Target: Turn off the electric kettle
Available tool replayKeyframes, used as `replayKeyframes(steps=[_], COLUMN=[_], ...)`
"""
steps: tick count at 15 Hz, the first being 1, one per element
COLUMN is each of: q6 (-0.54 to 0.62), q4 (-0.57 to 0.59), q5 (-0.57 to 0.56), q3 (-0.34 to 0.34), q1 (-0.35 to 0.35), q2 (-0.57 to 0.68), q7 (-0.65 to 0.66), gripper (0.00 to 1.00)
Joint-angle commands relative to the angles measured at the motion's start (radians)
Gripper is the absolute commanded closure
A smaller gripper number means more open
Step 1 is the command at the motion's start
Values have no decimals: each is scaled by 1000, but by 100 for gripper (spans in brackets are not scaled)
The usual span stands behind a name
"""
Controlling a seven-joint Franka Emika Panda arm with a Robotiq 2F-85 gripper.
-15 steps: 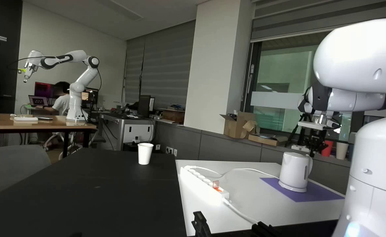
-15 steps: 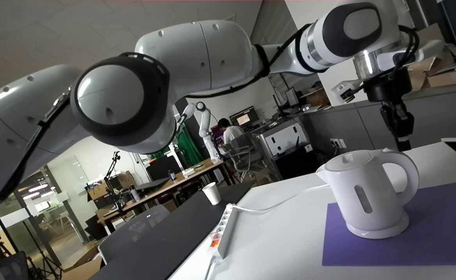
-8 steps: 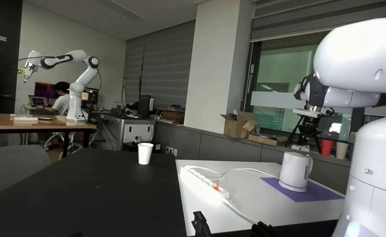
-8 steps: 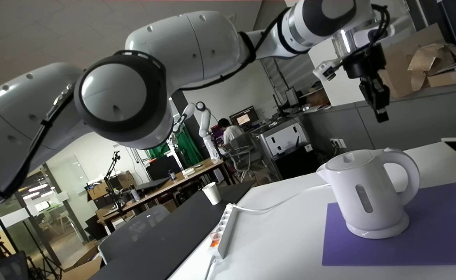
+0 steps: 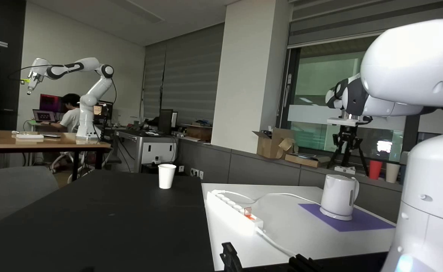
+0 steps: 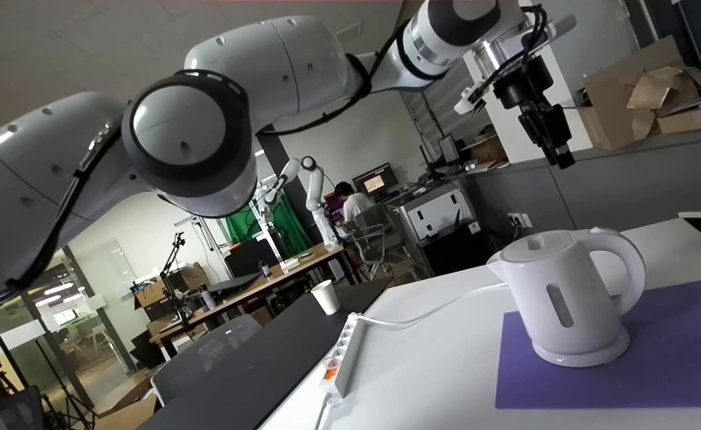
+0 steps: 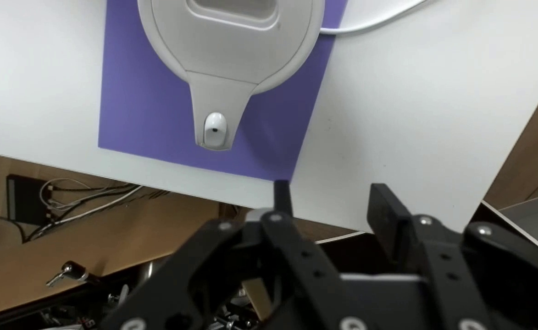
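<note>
The white electric kettle (image 6: 565,298) stands upright on its base on a purple mat; it also shows in an exterior view (image 5: 336,198). In the wrist view, its lid (image 7: 232,50) is at the top and its handle points toward me. A small white lever switch (image 7: 215,129) sits on top of the handle; I cannot tell whether it is on or off. My gripper (image 7: 330,187) is open with nothing between its fingers. In an exterior view, the gripper (image 6: 560,158) hangs well above the kettle, apart from it.
The purple mat (image 6: 673,364) lies on a white table (image 6: 422,370). A white power strip (image 6: 345,352) with an orange-red switch lies near the table's edge, and the kettle's cord (image 6: 434,312) runs to it. A paper cup (image 5: 166,176) stands on the black table (image 5: 111,219).
My arm has risen and moved left in both exterior views, away from the kettle's handle. The kettle, cup and power strip stay in place.
</note>
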Motion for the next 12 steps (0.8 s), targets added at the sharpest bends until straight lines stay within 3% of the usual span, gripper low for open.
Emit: replayKeyframes(steps=[1,4,12], q6=[-20,-17,0], q4=[-30,-28,-8], q5=[-43,-71,-75], q3=[-23,-38,-38], q1=[37,63,73], q2=[-33,-30,-2], q7=[-1,-7,-11], gripper=[20,2,0])
